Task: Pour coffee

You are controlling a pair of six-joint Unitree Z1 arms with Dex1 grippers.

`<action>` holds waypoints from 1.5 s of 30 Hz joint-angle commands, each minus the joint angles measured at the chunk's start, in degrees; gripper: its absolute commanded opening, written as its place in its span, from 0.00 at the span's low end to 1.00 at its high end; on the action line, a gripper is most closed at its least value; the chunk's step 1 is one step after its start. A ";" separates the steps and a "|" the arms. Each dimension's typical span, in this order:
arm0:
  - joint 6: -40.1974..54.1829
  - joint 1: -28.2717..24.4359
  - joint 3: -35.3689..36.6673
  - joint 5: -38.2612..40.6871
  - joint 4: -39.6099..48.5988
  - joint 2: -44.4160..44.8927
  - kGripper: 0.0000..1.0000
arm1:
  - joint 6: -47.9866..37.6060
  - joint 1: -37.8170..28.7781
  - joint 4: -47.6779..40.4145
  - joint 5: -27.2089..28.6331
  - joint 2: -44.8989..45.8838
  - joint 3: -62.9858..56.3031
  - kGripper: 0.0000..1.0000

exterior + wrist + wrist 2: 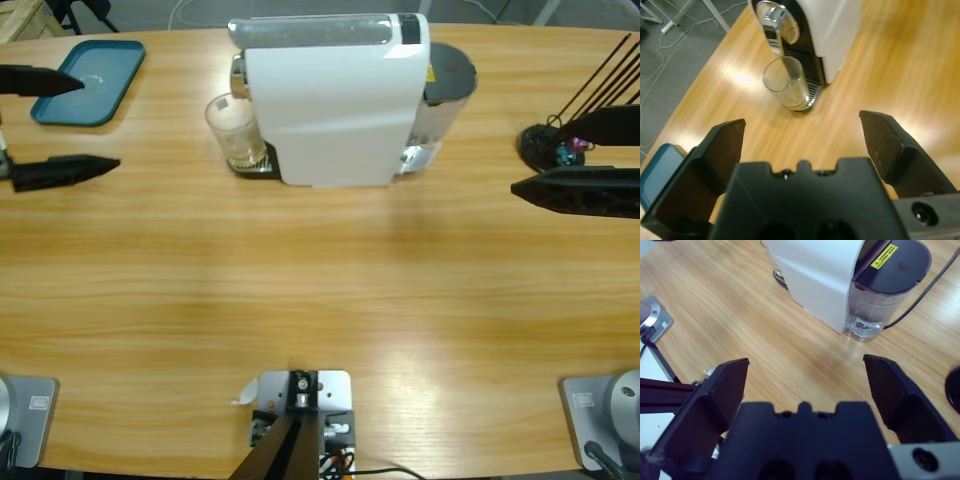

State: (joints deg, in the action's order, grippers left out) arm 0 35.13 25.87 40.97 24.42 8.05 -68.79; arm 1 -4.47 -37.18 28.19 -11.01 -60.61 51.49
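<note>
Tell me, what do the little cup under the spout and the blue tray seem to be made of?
The cup looks like clear glass: the machine's drip grille shows through its wall, and a thin amber layer of coffee sits at its bottom. The tray looks like matte teal plastic, judging by its even colour, rounded corners and soft sheen, though coated metal cannot be ruled out.

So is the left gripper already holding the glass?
No, the left gripper is open and the glass stands apart on the coffee machine's drip tray.
</note>
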 commanded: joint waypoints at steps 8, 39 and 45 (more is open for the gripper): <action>0.82 -4.07 2.38 13.11 -22.86 -28.19 1.00 | 0.43 0.35 -0.04 -1.87 0.79 -2.96 1.00; -2.15 0.81 5.91 17.70 -35.45 -44.06 1.00 | 0.45 1.50 -4.03 -3.40 -3.23 -7.55 1.00; -2.08 0.85 4.93 17.86 -36.08 -44.25 1.00 | 0.52 1.50 -5.16 -3.40 -3.90 -7.71 1.00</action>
State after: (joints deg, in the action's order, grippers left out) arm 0 33.73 26.08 46.75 41.07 -26.87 -109.91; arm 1 -4.44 -36.21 24.31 -13.40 -62.68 45.77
